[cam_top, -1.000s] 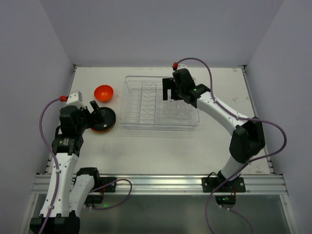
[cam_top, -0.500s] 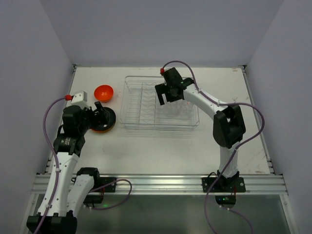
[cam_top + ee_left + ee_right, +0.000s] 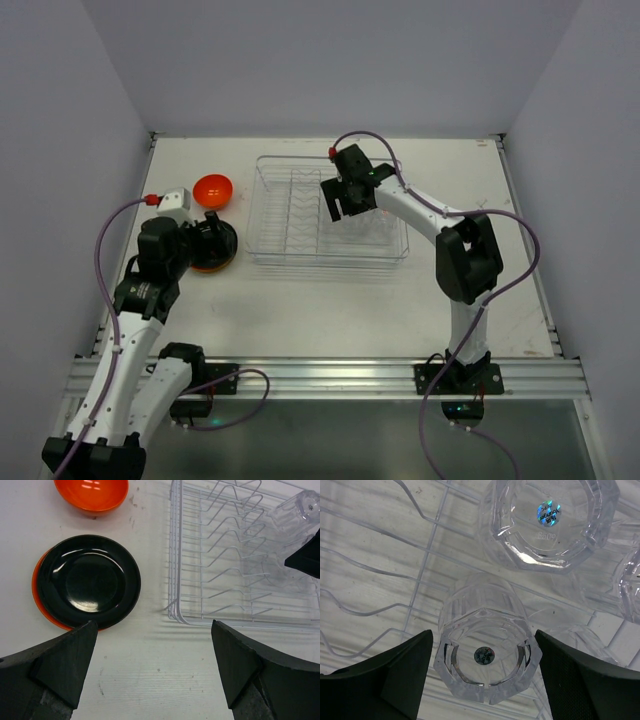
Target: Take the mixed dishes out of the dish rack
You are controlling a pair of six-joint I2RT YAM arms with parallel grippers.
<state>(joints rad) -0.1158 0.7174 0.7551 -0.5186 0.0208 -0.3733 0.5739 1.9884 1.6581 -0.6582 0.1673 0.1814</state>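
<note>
1. Your white table (image 3: 300, 310) is matte and scuffed with dark marks
2. The dish rack (image 3: 175, 580) sits at its far middle: metal wire, rectangular, with a rounded rim and thin zigzag dividers
3. Your left gripper (image 3: 154, 630) hovers over bare table near the rack's corner, fingers spread wide and holding nothing
4. Your right gripper (image 3: 338, 202) reaches into the rack. Its fingers (image 3: 395, 680) flank a tumbler (image 3: 487, 655), close against its walls, and you cannot tell whether they pinch it
5. A glossy black plate (image 3: 87, 582) lies left of the rack, stacked on a red-orange plate (image 3: 39, 607) peeking out at its edge
6. A shiny orange bowl (image 3: 90, 495) stands just beyond them
7. The flanked tumbler is clear and faceted, base towards the camera, with a small dark round sticker (image 3: 484, 655), unreadable
8. A second tumbler (image 3: 520, 535) beside it bears a holographic sticker (image 3: 547, 511), print too small to read
</note>
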